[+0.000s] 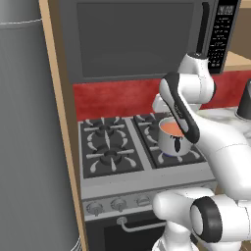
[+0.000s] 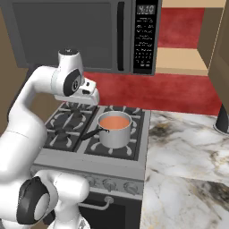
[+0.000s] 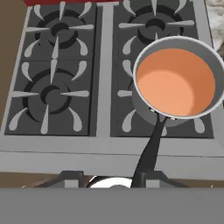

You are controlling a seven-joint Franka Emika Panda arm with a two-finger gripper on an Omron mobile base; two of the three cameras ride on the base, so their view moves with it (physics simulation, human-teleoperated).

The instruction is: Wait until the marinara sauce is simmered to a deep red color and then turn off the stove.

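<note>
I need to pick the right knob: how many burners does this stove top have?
4. On the silver gas stove: back left, front left, back right, and front right under the small steel saucepan.

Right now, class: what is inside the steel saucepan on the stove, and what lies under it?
Inside the saucepan is smooth pale orange-red marinara sauce. Under it, the black grate of the stove at the front right burner; the pan covers the burner itself.

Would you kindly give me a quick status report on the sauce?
Gripper above the stove, holding nothing. Marinara sauce pale orange, not deep red; saucepan on front right burner. Arm blocking the view of some knobs.
</note>
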